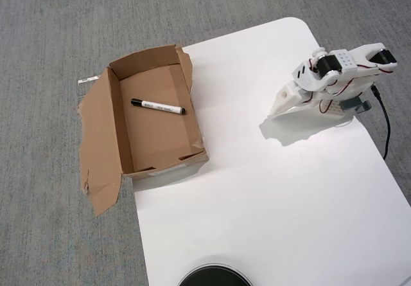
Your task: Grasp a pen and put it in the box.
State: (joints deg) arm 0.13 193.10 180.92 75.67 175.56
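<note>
— On the floor of the box (pixel 103 138), in the overhead view, the pen (pixel 158 107) is seen lying flat, black cap toward the left wall and the small dark tip pointing right. Can the task be judged finished?

— By how things lie, yes: the pen rests inside, clear of the walls, and nothing is touching it. The gripper (pixel 278 111) is folded down close to the arm's base on the white table (pixel 270 202), well apart from the box. Whether its jaws are parted or closed cannot be told from above — only a white wedge is shown.

— If the pen were to be taken up again, how would it be expected to handle?

— It is judged light and stiff — a slim plastic barrel that will not bend under the fingers. The round, smooth surface is likely to be slippery, so rolling is the risk, not breakage.

— Where should it be held?

— Across the middle of the printed barrel, with the jaws set square to its length, so that balance is kept and neither end droops. The cap end is best avoided, since a cap may be pulled loose.

— Anything nearby to be minded?

— A small white label strip (pixel 88 79) lies on the grey carpet (pixel 45 29) just outside the box's far left corner; it is not to be mistaken for the pen. The torn flaps are soft and may be snagged.
</note>
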